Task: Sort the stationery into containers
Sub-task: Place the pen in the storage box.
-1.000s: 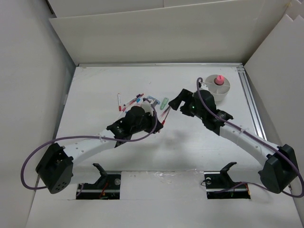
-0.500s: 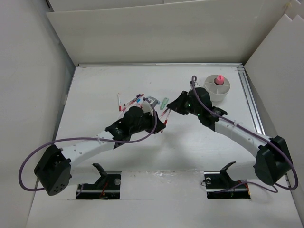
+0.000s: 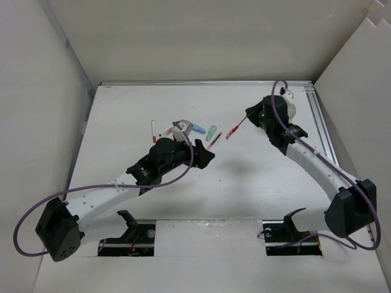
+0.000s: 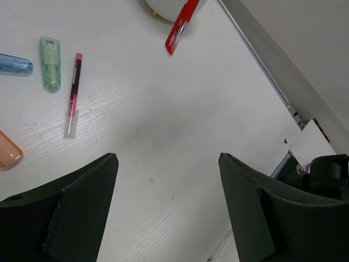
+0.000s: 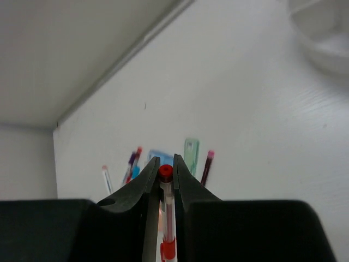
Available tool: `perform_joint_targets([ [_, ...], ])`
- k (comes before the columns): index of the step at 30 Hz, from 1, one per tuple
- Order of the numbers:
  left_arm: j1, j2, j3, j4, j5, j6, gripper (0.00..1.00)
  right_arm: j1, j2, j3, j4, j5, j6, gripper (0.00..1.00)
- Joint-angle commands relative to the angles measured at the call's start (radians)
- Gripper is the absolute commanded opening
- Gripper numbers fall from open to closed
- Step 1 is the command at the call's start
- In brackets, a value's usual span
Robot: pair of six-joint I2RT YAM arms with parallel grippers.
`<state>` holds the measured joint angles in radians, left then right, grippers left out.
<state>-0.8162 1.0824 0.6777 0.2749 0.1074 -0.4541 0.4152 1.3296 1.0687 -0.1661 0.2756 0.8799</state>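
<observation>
Pen [image 5: 166, 173], red, clamped in right end effector [image 5: 164, 159]; left end effector [image 4: 168, 164] spread

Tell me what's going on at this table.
Stationery sorting is under way. The right end effector is shut on a red pen, holding it off the table near the white cup. The left end effector is open and empty, above the table beside loose items: a pink pen, a green piece and a blue piece lie unsorted.

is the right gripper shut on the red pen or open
Shut: the wrist view shows the right gripper closed tight against both sides of the red pen, with no gap.
</observation>
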Motion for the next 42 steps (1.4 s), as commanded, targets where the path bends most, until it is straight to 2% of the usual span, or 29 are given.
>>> perform_joint_targets([
  [1,0.0,-0.059,-0.023,0.023,-0.09,0.003,0.72,-0.064,-0.018,0.128,-0.071,0.302,0.016,0.0],
  [5,0.0,-0.088,-0.046,-0.003,-0.144,0.003,0.75,-0.197,-0.007,0.195,-0.136,0.44,0.036,0.0],
  [12,0.0,-0.098,-0.083,-0.049,-0.282,-0.061,0.83,-0.344,0.123,0.246,-0.118,0.519,0.047,0.0],
  [16,0.018,-0.098,-0.093,-0.049,-0.308,-0.086,0.84,-0.401,0.23,0.319,-0.15,0.554,0.068,0.0],
  [34,0.043,-0.059,-0.121,0.009,-0.25,-0.067,0.85,-0.438,0.44,0.462,-0.142,0.774,-0.013,0.0],
  [42,0.043,-0.039,-0.112,0.009,-0.252,-0.067,0.85,-0.418,0.487,0.491,-0.142,0.792,-0.013,0.01],
])
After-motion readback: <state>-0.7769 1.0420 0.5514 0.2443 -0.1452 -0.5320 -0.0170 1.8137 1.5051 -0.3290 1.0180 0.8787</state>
